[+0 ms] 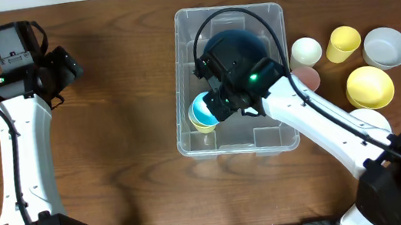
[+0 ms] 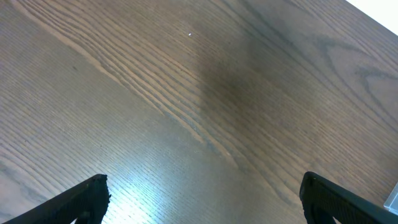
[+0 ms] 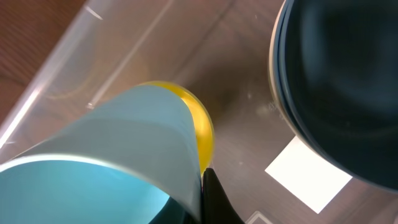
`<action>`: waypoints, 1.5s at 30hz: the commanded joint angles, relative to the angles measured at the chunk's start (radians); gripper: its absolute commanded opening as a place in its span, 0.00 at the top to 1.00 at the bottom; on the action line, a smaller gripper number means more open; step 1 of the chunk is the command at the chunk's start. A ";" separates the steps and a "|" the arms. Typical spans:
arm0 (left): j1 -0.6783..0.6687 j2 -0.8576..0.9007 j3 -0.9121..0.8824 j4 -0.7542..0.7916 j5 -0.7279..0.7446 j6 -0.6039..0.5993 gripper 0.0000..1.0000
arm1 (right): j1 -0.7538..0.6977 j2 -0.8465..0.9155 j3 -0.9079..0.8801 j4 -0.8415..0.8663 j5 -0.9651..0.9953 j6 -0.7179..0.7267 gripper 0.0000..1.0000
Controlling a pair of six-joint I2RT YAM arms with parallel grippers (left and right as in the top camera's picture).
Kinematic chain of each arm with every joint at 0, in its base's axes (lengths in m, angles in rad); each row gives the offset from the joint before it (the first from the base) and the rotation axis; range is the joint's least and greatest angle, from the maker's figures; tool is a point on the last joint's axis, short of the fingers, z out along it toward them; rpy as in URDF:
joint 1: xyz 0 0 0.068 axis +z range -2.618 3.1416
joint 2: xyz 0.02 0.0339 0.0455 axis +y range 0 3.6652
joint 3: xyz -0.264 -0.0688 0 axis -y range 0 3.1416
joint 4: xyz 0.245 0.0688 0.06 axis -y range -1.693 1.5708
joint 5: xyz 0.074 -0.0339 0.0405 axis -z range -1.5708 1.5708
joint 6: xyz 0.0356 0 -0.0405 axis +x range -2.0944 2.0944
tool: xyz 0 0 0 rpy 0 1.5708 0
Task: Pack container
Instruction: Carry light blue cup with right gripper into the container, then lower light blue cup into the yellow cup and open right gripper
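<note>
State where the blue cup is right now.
In the overhead view, the blue cup is inside the container by its left wall, beside the dark bowl, pinched by the right gripper.

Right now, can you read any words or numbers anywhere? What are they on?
None can be read.
The white label inside the container looks blank in the right wrist view.
The blue cup and the dark bowl show no print.
</note>
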 commanded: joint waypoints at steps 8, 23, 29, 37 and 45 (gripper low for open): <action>0.003 -0.008 0.008 -0.002 -0.012 0.002 0.02 | 0.006 0.069 0.012 0.004 0.003 -0.001 0.40; 0.003 -0.008 0.008 -0.002 -0.012 0.002 0.02 | 0.006 0.078 0.010 0.023 -0.043 0.001 0.37; 0.003 -0.008 0.009 -0.002 -0.012 0.002 0.02 | 0.006 0.091 -0.004 0.025 -0.054 0.001 0.37; 0.003 -0.008 0.008 -0.002 -0.012 0.002 0.02 | 0.006 0.106 -0.008 0.035 -0.057 0.015 0.51; 0.003 -0.008 0.008 -0.002 -0.012 0.002 0.02 | 0.006 0.114 -0.010 0.034 -0.058 0.016 0.56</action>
